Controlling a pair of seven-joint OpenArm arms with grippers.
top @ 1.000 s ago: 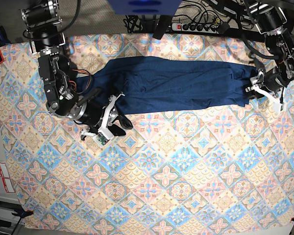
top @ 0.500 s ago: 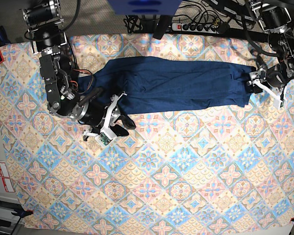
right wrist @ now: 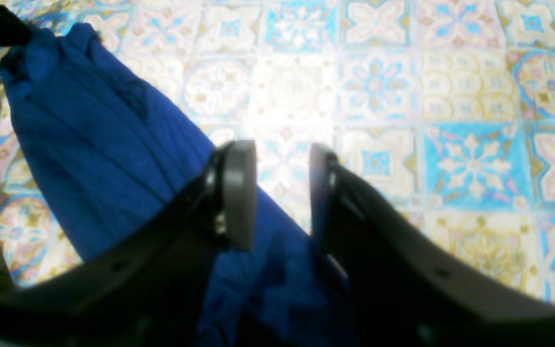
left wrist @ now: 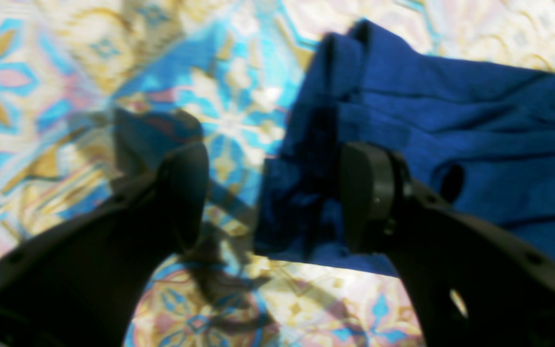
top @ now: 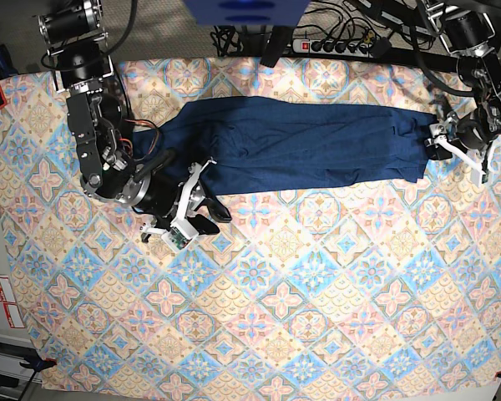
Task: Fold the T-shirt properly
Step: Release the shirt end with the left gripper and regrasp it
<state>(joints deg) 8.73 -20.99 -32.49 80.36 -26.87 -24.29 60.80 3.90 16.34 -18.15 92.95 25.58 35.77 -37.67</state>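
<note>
The dark navy T-shirt (top: 301, 142) lies as a long folded band across the far half of the patterned tablecloth (top: 317, 292). My left gripper (top: 457, 152) hovers at the band's right end. In the left wrist view it (left wrist: 275, 197) is open wide, with the T-shirt's edge (left wrist: 451, 120) lying loose on the cloth beneath and between the fingers. My right gripper (top: 205, 214) sits just off the band's near left corner. The right wrist view shows it (right wrist: 281, 193) open, tablecloth visible between the pads and the T-shirt (right wrist: 89, 144) running under its left finger.
A power strip (top: 342, 43) with cables lies beyond the cloth's far edge, beside a blue box (top: 246, 10). Red-and-white labels (top: 0, 301) are on the left, off the cloth. The arm bases stand at both far corners.
My left gripper has opened, let go of the shirt's right end and drawn slightly away to the right. The right arm has barely shifted.
</note>
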